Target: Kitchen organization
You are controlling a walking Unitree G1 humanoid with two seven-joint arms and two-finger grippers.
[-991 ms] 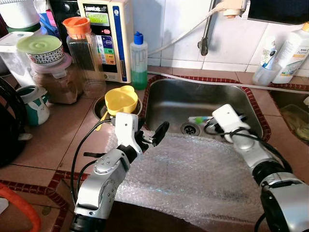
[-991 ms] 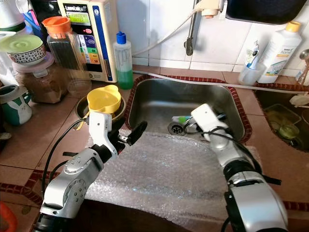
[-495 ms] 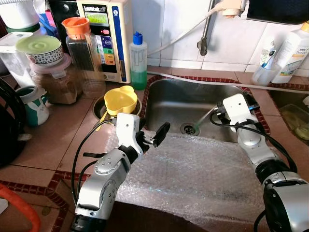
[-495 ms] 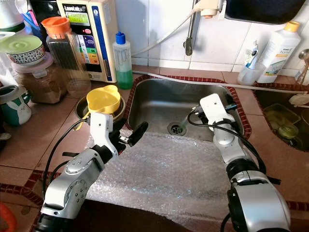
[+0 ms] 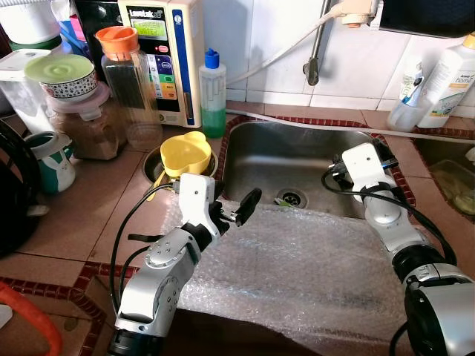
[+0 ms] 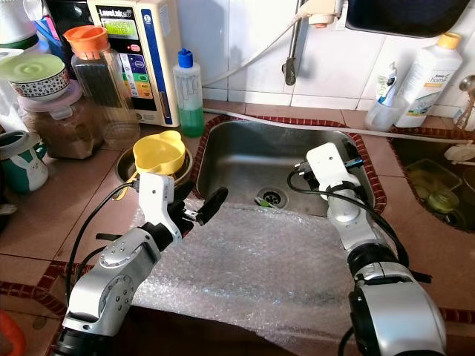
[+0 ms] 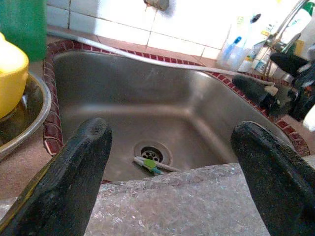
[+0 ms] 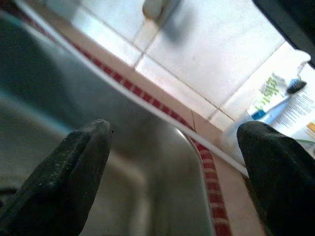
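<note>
Currently, the toothbrush (image 7: 150,164) lies flat on the sink (image 5: 267,148) floor, touching the drain (image 5: 292,198) on its near side. Its white handle and green head are visible in the left wrist view; in the head views only a small green tip shows beside the drain, just past the far edge of the bubble wrap (image 5: 297,267). Its long axis runs roughly across the basin, from the drain toward the robot's right side.

The right pincer (image 8: 172,162) is released, fingers spread wide, and hangs over the right side of the basin, raised above the rim. Its wrist camera faces the far rim and the tiled wall, not the toothbrush. The toothbrush lies below this pincer and toward the robot's left of it, near but not touching.

The left pincer (image 7: 172,157) is also released, fingers spread. It hovers over the far left part of the bubble wrap and looks straight at the drain; the toothbrush sits between its fingers in that view, but lower and farther off, beyond the sink's near rim.

Judgement: the right arm is the nearer. A pick would call for lowering the right pincer and turning it so its fingers close across the handle, not along it.

Outward on the surface (image 5: 111,200): a yellow cup (image 5: 185,153) in a steel bowl, a green soap bottle (image 5: 213,93), and jars.
</note>
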